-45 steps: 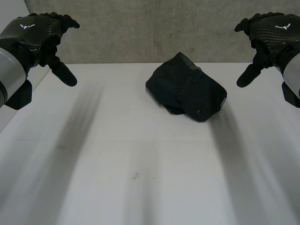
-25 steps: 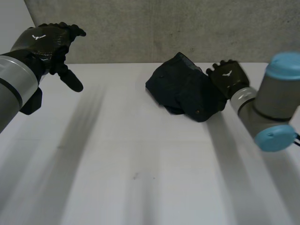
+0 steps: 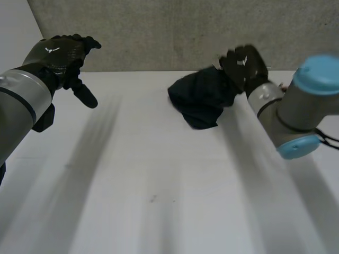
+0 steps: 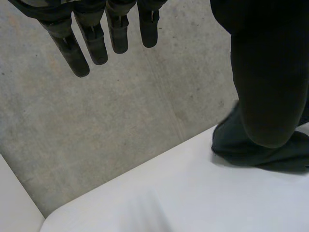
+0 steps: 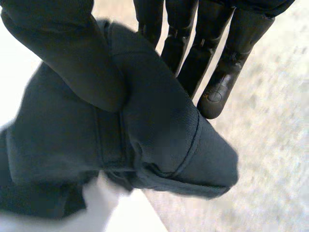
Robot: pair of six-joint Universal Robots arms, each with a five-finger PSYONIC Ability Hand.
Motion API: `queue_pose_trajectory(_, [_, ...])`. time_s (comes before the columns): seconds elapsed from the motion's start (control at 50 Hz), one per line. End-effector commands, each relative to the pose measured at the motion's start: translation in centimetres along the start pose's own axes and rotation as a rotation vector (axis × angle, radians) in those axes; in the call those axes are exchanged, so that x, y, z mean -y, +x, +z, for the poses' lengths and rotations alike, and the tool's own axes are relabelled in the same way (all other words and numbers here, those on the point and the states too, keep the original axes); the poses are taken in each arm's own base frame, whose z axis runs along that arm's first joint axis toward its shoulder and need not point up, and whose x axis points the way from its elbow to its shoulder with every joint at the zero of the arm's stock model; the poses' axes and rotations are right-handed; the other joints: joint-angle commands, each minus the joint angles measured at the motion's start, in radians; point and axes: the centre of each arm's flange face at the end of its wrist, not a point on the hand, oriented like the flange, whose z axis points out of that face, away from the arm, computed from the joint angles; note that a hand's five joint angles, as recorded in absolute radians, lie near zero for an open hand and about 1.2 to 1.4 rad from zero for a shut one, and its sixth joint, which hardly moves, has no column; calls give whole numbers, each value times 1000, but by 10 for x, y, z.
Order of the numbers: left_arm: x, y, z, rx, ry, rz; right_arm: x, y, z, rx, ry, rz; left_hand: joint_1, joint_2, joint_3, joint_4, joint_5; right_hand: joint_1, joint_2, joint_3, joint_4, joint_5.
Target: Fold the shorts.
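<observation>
The dark navy shorts lie bunched at the back middle of the white table. My right hand is at their right edge, raised a little off the table. In the right wrist view its thumb pinches a fold of the shorts against the fingers. My left hand hovers above the table's back left, well apart from the cloth, with straight fingers and nothing in it. Past its thumb, the left wrist view shows an edge of the shorts on the table.
A grey concrete wall rises right behind the table's back edge. My right arm reaches in over the table's right side. The table's left edge runs below my left forearm.
My right hand came down from the upper right to the shorts' right edge, closed on it and lifted it back and up, bunching the cloth. My left hand drifted slightly inward.
</observation>
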Motion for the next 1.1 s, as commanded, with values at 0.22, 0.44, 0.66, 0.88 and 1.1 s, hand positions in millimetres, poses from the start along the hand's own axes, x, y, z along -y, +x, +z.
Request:
queue_pose_trajectory(0.22, [9, 14, -13, -39, 27, -7, 162, 12, -58, -120, 178, 378, -9, -30, -34, -22, -28, 432, 220, 234, 207, 274])
queue_pose_trajectory(0.44, [22, 12, -21, -35, 68, -9, 161, 14, -61, -173, 156, 527, -6, -27, -31, -19, -25, 432, 220, 234, 207, 274])
queue_pose_trajectory(0.66, [-20, 27, -6, -81, -79, 1, 30, -67, -72, 49, -426, 378, 20, 0, -4, 7, 1, -790, -1002, -988, -1015, -948])
queue_pose_trajectory(0.88, [-72, 65, -32, -105, -291, -85, 35, -11, -91, -12, -440, 382, 32, 11, 7, 19, 13, -790, -1002, -988, -1015, -948])
queue_pose_trajectory(1.1, [-124, 80, -40, -42, -387, -250, 11, -17, -138, 64, -439, 288, 38, 17, 13, 25, 19, -680, -892, -877, -905, -838])
